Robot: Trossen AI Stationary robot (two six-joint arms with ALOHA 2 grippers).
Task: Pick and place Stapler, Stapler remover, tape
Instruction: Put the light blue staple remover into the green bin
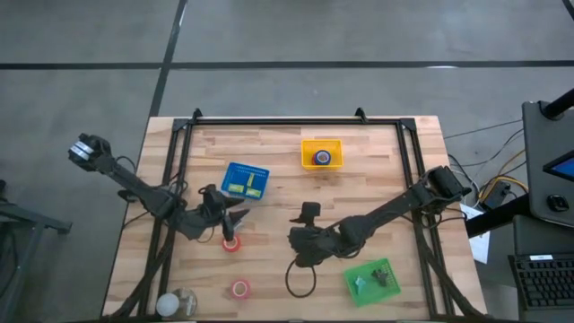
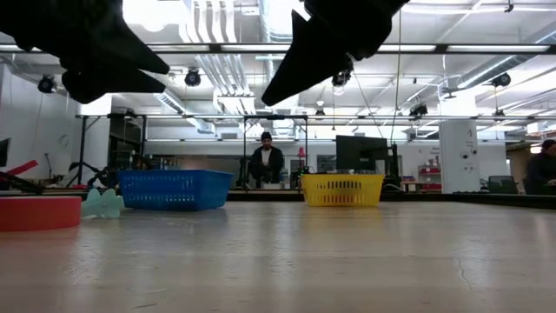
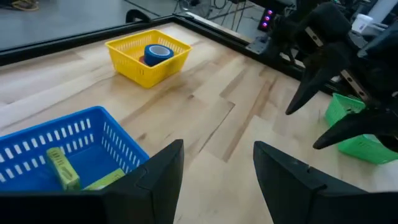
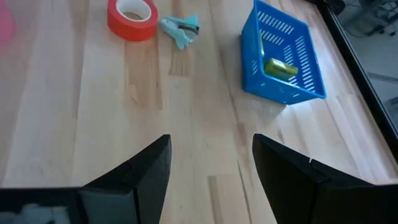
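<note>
Both grippers hang open above the middle of the table and hold nothing. My left gripper [image 1: 235, 218] [image 3: 217, 152] is near a red tape roll [image 1: 231, 242] [image 4: 132, 17] that lies flat on the wood. Beside that roll lies a teal staple remover [image 4: 181, 28] [image 2: 102, 203]. My right gripper [image 1: 300, 229] [image 4: 211, 143] faces the blue basket [image 1: 245, 181] [image 4: 283, 53], which holds small yellow-green boxes [image 4: 280, 67] [image 3: 62, 168]. A blue tape roll [image 3: 155, 53] lies in the yellow basket [image 1: 321, 154]. A second red tape roll [image 1: 239, 288] lies near the front edge.
A green basket [image 1: 372, 278] [image 3: 360, 134] with small items stands at the front right. A black cable loop [image 1: 300, 278] hangs from my right gripper. A clear roll [image 1: 177, 303] sits at the front left corner. A black frame [image 1: 296, 121] borders the table. People sit in the room beyond.
</note>
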